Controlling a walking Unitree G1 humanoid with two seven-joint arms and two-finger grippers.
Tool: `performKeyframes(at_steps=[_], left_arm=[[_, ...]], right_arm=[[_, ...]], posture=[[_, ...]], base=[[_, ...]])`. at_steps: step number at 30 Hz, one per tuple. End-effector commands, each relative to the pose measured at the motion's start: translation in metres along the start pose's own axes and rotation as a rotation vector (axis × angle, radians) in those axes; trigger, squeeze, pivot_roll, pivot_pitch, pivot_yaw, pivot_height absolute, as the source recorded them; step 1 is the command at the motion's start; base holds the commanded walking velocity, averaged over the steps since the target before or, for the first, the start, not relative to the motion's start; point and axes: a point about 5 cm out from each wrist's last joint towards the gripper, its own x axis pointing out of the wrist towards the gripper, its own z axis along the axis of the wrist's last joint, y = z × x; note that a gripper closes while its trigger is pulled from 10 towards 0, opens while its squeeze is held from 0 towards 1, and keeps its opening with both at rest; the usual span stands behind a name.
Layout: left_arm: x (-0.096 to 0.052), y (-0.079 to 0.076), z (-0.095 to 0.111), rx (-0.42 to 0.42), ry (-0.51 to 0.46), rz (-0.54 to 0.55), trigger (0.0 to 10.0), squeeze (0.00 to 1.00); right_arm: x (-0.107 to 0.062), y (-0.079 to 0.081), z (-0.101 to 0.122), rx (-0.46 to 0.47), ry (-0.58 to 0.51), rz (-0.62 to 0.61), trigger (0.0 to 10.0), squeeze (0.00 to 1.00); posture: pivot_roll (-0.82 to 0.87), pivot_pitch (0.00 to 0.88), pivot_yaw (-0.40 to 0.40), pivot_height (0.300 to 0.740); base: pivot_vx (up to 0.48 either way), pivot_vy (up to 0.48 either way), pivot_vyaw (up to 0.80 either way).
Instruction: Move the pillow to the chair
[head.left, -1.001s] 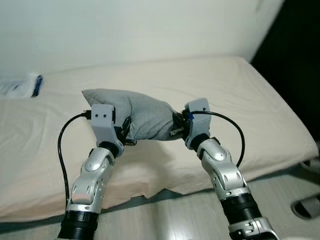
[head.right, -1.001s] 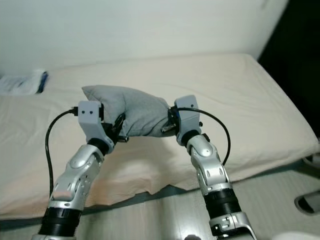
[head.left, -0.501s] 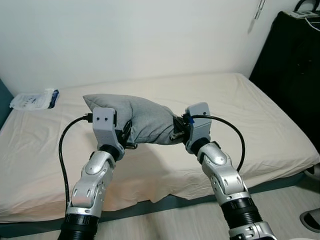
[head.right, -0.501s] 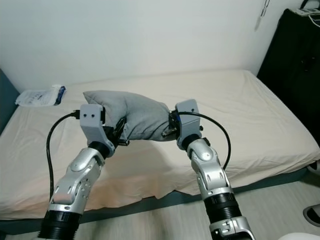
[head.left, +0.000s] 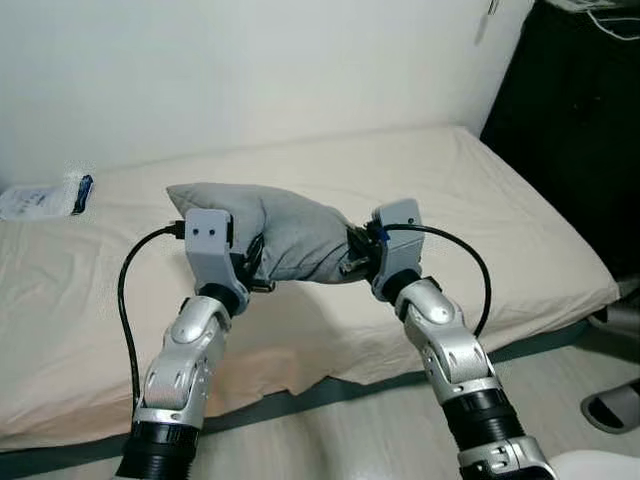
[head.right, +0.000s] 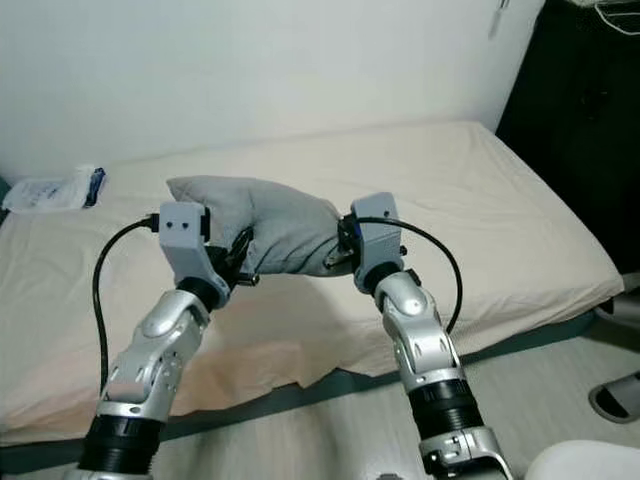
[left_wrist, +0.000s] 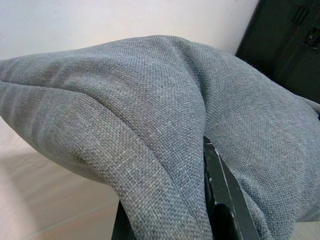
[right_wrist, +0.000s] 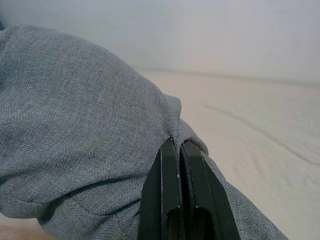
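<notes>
Both my pincers clench a grey pillow, held up over the bed.

My left pincer (head.left: 252, 262) grips the pillow's (head.left: 285, 230) left end, its black fingers (left_wrist: 220, 200) sunk in a fold of the cloth; my right pincer (head.left: 352, 255) pinches the pillow's right end, its two fingers (right_wrist: 172, 195) pressed close together on a corner of the fabric. The pillow hangs between them, clear of the cream bed (head.left: 480, 200), which spreads beneath and beyond the pillow on all sides. Far to the pillow's left, near the bed's back edge, lies a white and blue packet (head.left: 45, 197). Behind the pillow rises a pale wall (head.left: 250, 70); well to the pillow's right stands something tall and black (head.left: 580, 120). Right of the pillow and lower, on the floor, is a grey slipper (head.left: 610, 408).
</notes>
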Motion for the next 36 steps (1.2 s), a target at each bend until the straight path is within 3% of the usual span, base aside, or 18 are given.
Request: performKeyframes(at_steps=[1, 10, 23, 25, 36], left_arm=[[-0.0031, 0.0135, 0.0111, 0.023, -0.069, 0.066, 10.0, 0.00], [-0.0031, 0.0134, 0.0107, 0.024, -0.068, 0.065, 10.0, 0.00], [-0.0029, 0.0114, 0.0116, 0.008, -0.073, 0.057, 10.0, 0.00], [-0.0028, 0.0105, 0.0128, -0.002, -0.082, 0.056, 10.0, 0.00], [-0.0024, 0.0108, 0.0149, 0.005, -0.093, 0.053, 10.0, 0.00]], right_arm=[[-0.0037, -0.0108, 0.0015, 0.005, -0.021, -0.057, 10.0, 0.00], [-0.0033, -0.0100, 0.0016, -0.021, -0.017, -0.044, 10.0, 0.00], [-0.0037, -0.0057, 0.0006, -0.051, -0.012, -0.015, 10.0, 0.00], [-0.0041, -0.0068, 0.0013, -0.003, -0.029, -0.026, 10.0, 0.00], [-0.0038, -0.0089, 0.0020, -0.007, -0.028, -0.040, 10.0, 0.00]], posture=[[0.00, 0.097, 0.005, 0.740], [0.00, 0.093, 0.006, 0.740], [0.00, 0.085, 0.006, 0.740], [0.00, 0.085, 0.005, 0.740], [0.00, 0.089, 0.007, 0.740]], base=[[0.000, 0.000, 0.00], [0.000, 0.000, 0.00], [0.000, 0.000, 0.80], [0.000, 0.000, 0.00], [0.000, 0.000, 0.00]])
